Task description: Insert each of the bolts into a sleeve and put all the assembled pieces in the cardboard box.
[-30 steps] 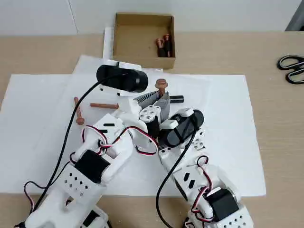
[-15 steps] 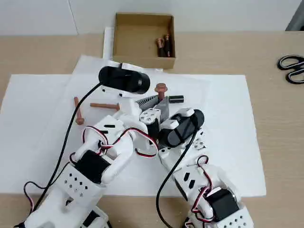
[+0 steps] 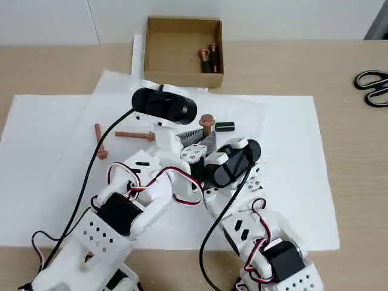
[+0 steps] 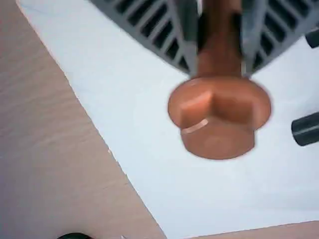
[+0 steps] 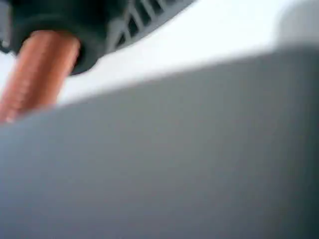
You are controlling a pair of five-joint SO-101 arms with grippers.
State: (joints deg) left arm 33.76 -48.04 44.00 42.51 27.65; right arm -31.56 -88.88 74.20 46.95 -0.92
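**A:** Our left hand (image 4: 219, 35) is clenched on a copper bolt (image 4: 219, 117), head outward, over the white paper (image 3: 291, 151) and near a loose black sleeve (image 3: 225, 127).

**B:** And our right hand (image 3: 208, 143)? We cannot tell whether it grips anything. It sits close against the left one.

**A:** Then we risk the arms knocking together, or the bolt twisting in the grip and missing its sleeve.

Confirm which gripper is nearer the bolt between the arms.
Left. The left gripper is shut on the bolt; the right gripper sits beside it, on the side away from the cardboard box.
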